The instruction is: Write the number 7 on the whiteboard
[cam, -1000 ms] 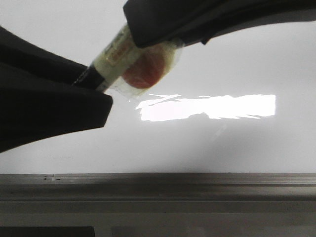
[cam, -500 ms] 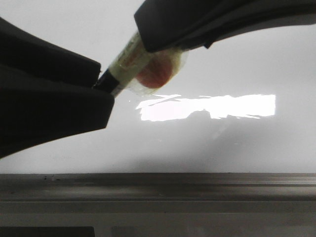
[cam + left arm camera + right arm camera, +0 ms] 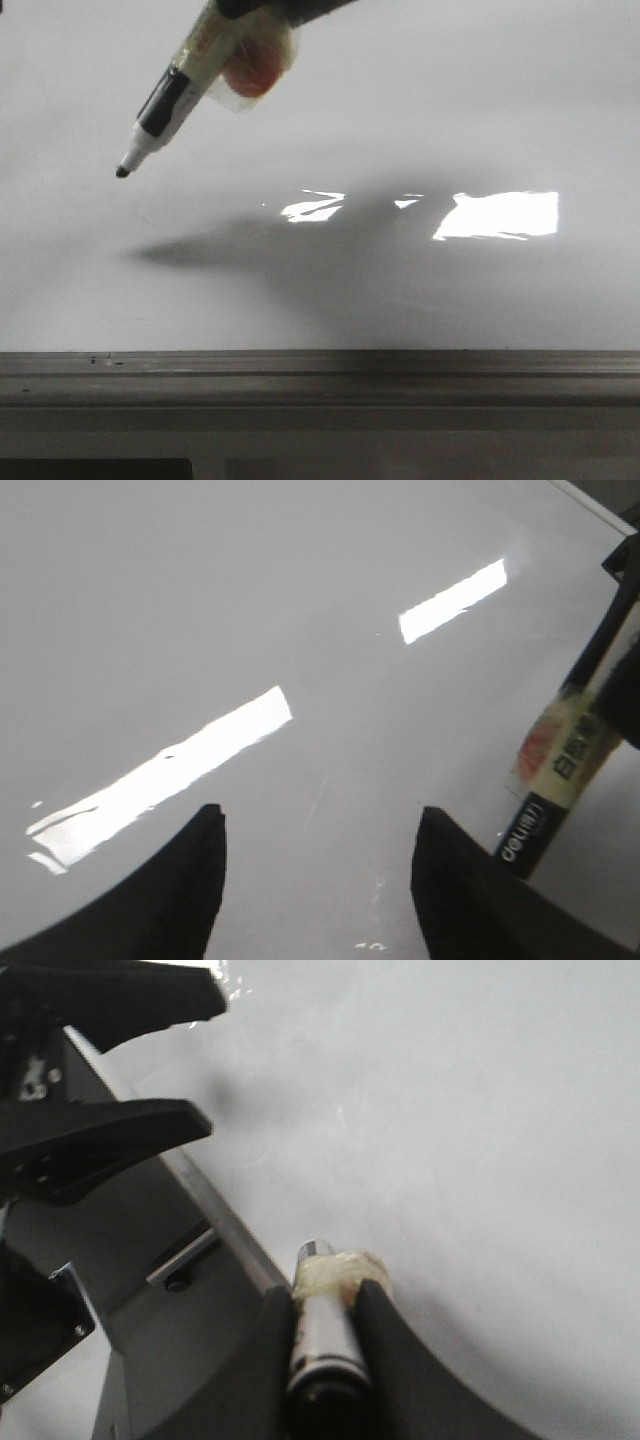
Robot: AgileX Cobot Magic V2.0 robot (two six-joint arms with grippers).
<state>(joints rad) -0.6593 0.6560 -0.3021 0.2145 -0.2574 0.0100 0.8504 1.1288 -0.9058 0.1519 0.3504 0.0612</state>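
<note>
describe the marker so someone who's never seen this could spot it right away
Start with the big glossy whiteboard and its grey bottom rail, then look to the upper left in the front view. The marker hangs there at a slant, held by the right gripper, its bare black tip pointing down-left above the board. It stands out by its black lower barrel, its pale taped label and the orange-red patch under the tape.

The marker's (image 3: 165,105) upper end is cut off at the front view's top edge, beyond its wrapping (image 3: 250,62). Whether its tip touches the whiteboard (image 3: 450,120) cannot be told.
</note>
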